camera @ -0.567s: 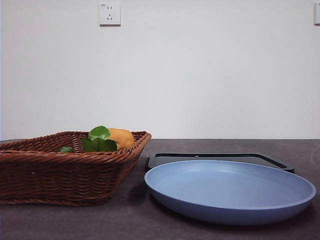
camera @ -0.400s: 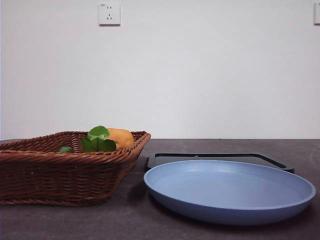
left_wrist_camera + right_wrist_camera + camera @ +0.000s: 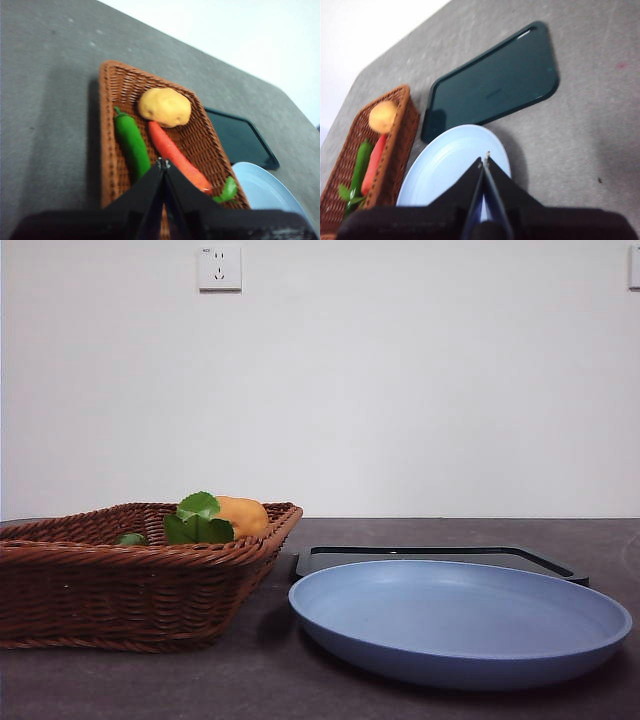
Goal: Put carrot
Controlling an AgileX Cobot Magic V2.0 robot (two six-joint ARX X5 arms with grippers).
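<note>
The carrot (image 3: 176,154), a long orange-red body ending in green leaves, lies in the brown wicker basket (image 3: 106,150) between a green pepper (image 3: 132,142) and the basket's wall. From the front only the carrot's leaves (image 3: 198,519) rise above the basket (image 3: 110,590) rim. My left gripper (image 3: 163,163) hovers above the basket's near end, jaws shut and empty. My right gripper (image 3: 485,160) hangs shut and empty over the blue plate (image 3: 440,170). The right wrist view also shows the carrot (image 3: 374,165) in the basket (image 3: 404,131).
A yellow-tan potato (image 3: 165,106) sits at the basket's far end and shows as a potato (image 3: 243,515) behind the leaves. The blue plate (image 3: 460,625) stands right of the basket, with a dark tray (image 3: 440,556) behind it. Grey tabletop surrounds them.
</note>
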